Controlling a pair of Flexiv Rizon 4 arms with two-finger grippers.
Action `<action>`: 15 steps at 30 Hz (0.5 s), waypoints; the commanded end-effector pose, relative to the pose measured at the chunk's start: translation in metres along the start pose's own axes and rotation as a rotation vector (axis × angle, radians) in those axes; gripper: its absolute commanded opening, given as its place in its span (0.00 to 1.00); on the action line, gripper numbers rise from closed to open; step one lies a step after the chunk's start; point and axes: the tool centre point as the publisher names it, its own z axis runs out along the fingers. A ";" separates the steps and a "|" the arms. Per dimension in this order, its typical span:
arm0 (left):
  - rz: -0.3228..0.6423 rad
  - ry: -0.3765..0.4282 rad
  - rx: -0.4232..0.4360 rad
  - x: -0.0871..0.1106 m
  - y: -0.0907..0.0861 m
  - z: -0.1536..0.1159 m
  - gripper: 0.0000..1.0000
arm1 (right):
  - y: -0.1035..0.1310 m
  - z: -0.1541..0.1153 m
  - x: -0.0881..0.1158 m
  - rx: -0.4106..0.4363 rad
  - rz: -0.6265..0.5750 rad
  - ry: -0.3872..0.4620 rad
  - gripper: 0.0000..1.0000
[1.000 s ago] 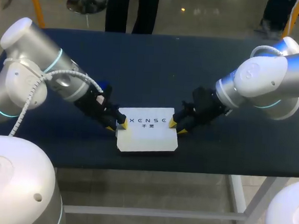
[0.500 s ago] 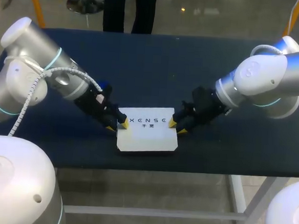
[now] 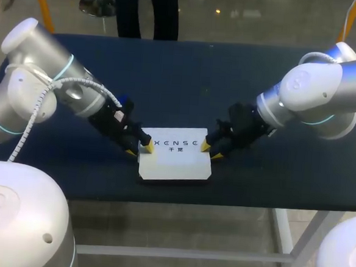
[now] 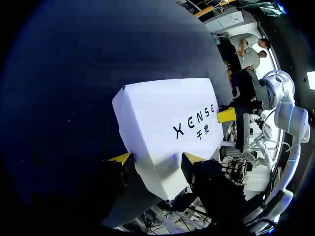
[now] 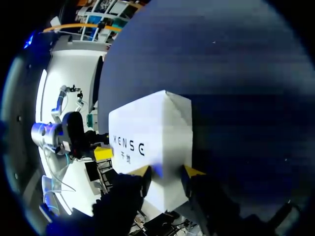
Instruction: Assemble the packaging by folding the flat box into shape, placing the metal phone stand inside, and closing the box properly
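The white box [image 3: 175,161] lies folded and closed on the dark blue table [image 3: 188,79], printed lid up. My left gripper [image 3: 139,150] is at its left end. In the left wrist view that end of the box [image 4: 162,118] sits between the left gripper's [image 4: 157,158] spread fingers, which stand open close on either side. My right gripper [image 3: 210,151] is at the right end. In the right wrist view it [image 5: 167,172] is shut on the near end of the box [image 5: 147,128], with both yellow tips against it. No phone stand shows in any view.
The box lies near the table's front edge [image 3: 180,195]. Bare dark tabletop spreads behind it and to both sides. The two arms close in on the box from left and right.
The left gripper's fingers have spread a little around the box's left end. The box and the right arm have stayed where they were.
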 end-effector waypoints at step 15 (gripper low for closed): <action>0.012 0.050 -0.048 0.003 0.000 0.000 0.61 | 0.001 0.000 0.002 0.019 -0.001 0.017 0.45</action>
